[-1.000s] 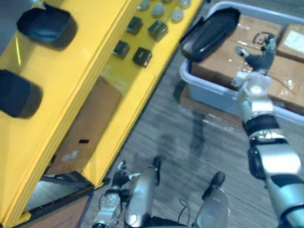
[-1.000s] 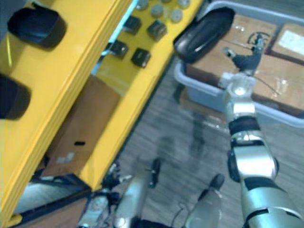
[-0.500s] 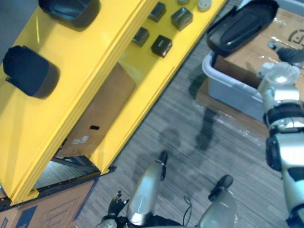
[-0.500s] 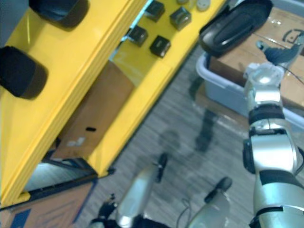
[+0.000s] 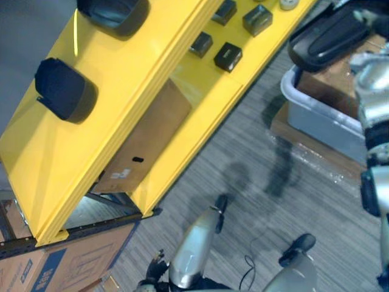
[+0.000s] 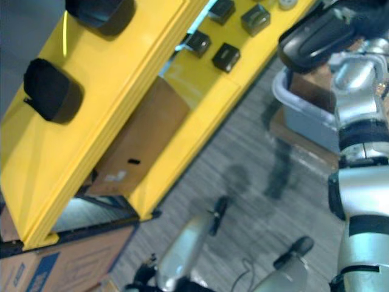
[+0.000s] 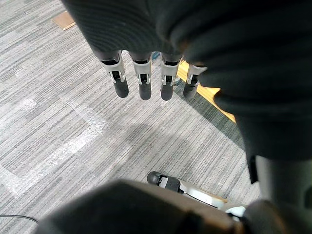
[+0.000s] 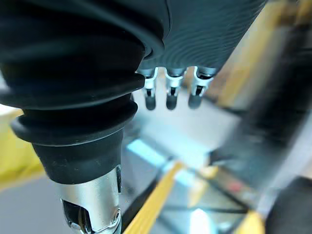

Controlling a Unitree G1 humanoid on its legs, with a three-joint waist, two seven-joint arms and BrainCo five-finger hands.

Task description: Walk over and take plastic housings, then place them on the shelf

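Two black housings (image 5: 62, 88) (image 5: 112, 13) sit on the yellow shelf (image 5: 140, 67), a longer housing (image 5: 331, 35) across the bin (image 5: 316, 115).

The yellow shelf (image 5: 130, 91) stands to my left. Its top board carries a first black housing (image 5: 64, 91) and a second black housing (image 5: 114, 12). Its lower board carries small dark blocks (image 5: 228, 56), with a cardboard box (image 5: 143, 146) beneath. On the grey carpet floor (image 5: 243, 176) before me, a grey bin (image 5: 322, 118) rests on a flat cardboard sheet (image 5: 284, 125).

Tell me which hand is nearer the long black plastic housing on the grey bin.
Right. The right hand is beside the long black plastic housing; the left hand hangs low over the grey carpet, far off.
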